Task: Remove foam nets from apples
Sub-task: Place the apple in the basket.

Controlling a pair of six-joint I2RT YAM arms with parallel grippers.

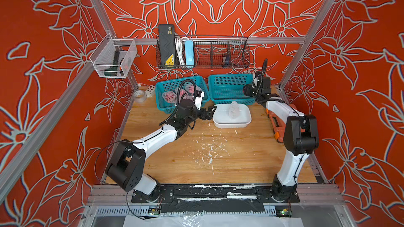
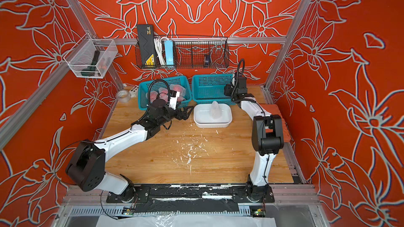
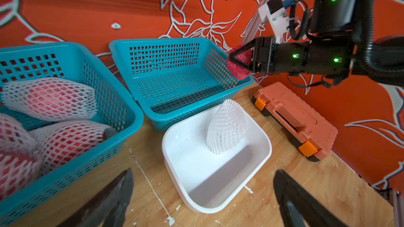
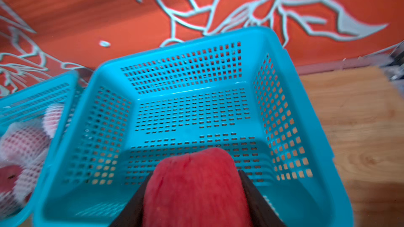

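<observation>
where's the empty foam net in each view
In a top view: empty foam net in white tray
In a top view: same place
Left wrist: upright in the tray
Right wrist: not clearly in it; gripped apple in front
Landmark: empty teal basket behind the tray

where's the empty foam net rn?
In both top views the empty foam net stands in the white tray, just in front of the empty blue basket, the right one of two.
</observation>
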